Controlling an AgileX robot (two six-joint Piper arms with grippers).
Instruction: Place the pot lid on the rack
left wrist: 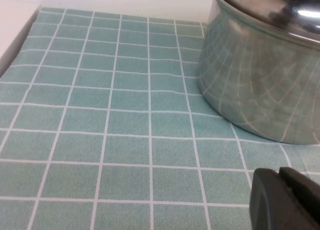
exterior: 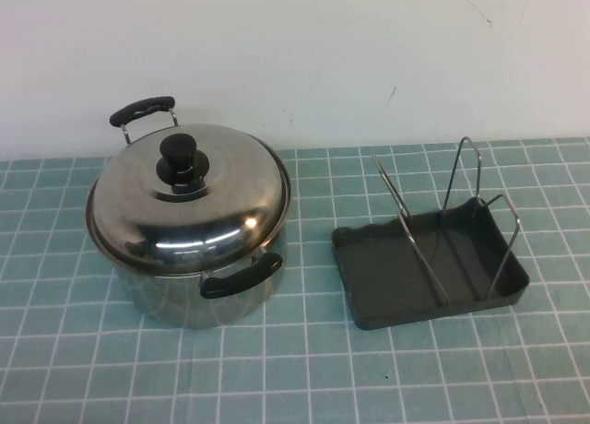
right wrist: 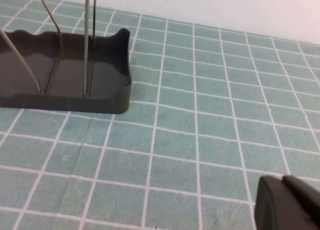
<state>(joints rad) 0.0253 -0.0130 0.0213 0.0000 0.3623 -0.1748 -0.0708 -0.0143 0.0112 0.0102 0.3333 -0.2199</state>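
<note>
The pot lid sits squarely on the steel pot, dome up, its black knob standing at the centre, and nothing is touching it. Neither arm shows in the high view, so both claws are parked off the near edge of the mat. The left claw shows only as a dark tip in its own wrist view, low over the tiles, with the pot wall close ahead of it and the lid's rim above that (so the lid lies forward of and higher than this claw); its tips are pressed together, with nothing between them. The right claw is likewise just a dark tip, with the rack ahead and off to one side, and it is shut on nothing too. The rack stands well apart from the pot, on the robot's right, empty, its wire loops upright. Judging by this, the left arm is the nearer to the knob, and the lid being round, its only handle is that knob, reached from above, then carried rightward and tipped on edge between the wires
</note>
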